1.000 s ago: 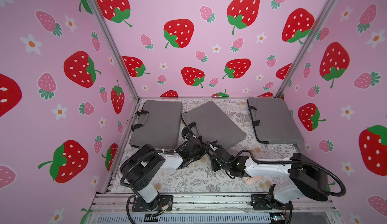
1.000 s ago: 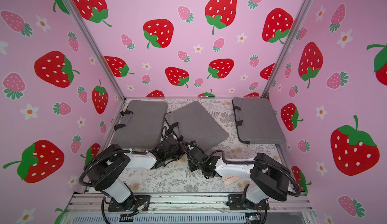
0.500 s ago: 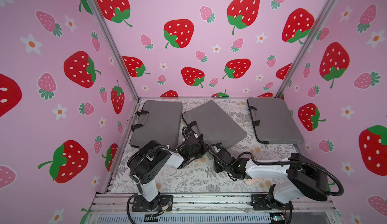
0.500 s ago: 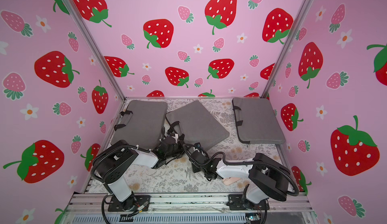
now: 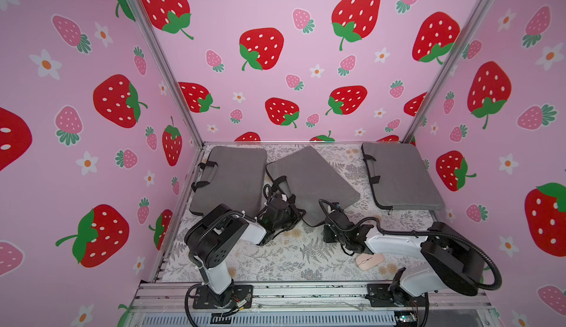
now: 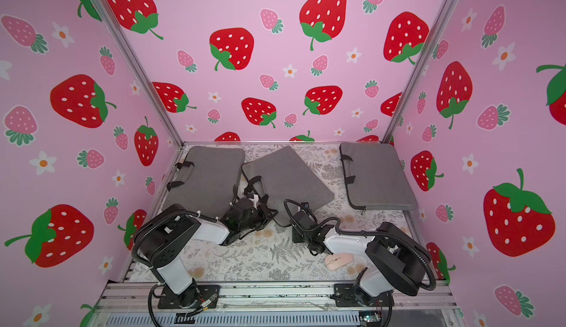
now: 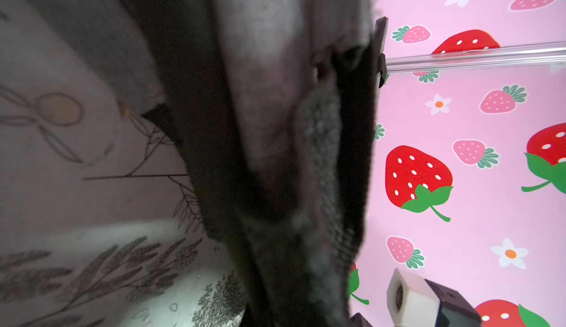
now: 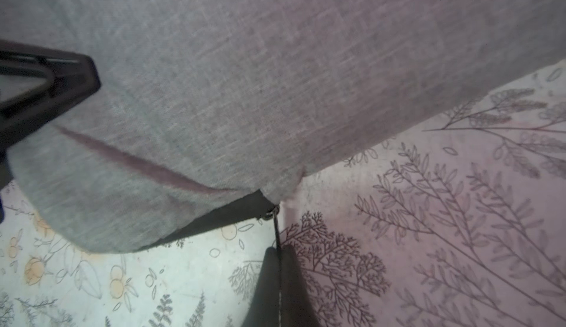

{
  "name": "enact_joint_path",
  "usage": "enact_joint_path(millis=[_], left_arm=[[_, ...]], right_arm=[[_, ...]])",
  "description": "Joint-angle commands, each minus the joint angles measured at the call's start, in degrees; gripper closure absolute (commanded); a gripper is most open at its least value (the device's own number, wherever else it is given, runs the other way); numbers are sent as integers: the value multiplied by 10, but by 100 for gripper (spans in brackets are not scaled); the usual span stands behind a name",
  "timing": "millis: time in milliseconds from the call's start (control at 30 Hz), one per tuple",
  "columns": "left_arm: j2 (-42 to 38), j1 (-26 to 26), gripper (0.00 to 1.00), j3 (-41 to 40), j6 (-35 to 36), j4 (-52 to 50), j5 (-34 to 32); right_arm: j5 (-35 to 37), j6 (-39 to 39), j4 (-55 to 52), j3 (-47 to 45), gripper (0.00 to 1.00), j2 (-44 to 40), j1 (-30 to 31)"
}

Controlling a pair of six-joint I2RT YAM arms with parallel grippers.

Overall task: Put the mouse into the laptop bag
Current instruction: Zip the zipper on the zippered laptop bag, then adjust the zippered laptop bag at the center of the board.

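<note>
Left arm's moved only a little since a second ago: its elbow has come up and swung in closer to the bags, and the left gripper (image 5: 291,210) went from part open to clamped down. Right arm has moved more.

Three grey bags are on the floral table (image 5: 275,264). The left bag (image 5: 229,181) and right bag (image 5: 398,178) lie flat against the back, each with black handles on its left edge, well apart from both grippers. The middle bag (image 5: 312,181) sits skewed between them, near corner pointing at the arms. You can't see into any of the three from these views, so no telling what's in them.

Left gripper is at the middle bag's handle side. The left wrist view is mostly blurry dark fabric running right down into the jaws, so it looks closed on the bag's edge, though the fingers themselves don't show. The right gripper (image 8: 278,252) is pinched tight on the zip pull (image 8: 276,227) at the bag's corner; you can see the thin tab disappearing between the two dark fingers (image 8: 266,279).

The mouse (image 5: 369,260) is still out on the table, not in any bag. It's a pale pink oval, lying flat, with a thin slot down the middle of its top, tucked just beside the right arm's white link, near the front rail, well apart from the middle bag.
</note>
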Motion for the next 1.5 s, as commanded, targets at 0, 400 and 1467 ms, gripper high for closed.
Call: enact_joint_path(millis=[0,400,1467], left_arm=[[-10,14,100,-18,0,-12,-10],[-33,52,100,-12,44,-78,39],[-192,44,47,-53,138,-272,-29]], right_arm=[[28,-6,-57,-12,100,1,-31],[34,-41,-72,-37,49,-71,-71],[-179,-152,75,123,35,121,-282]])
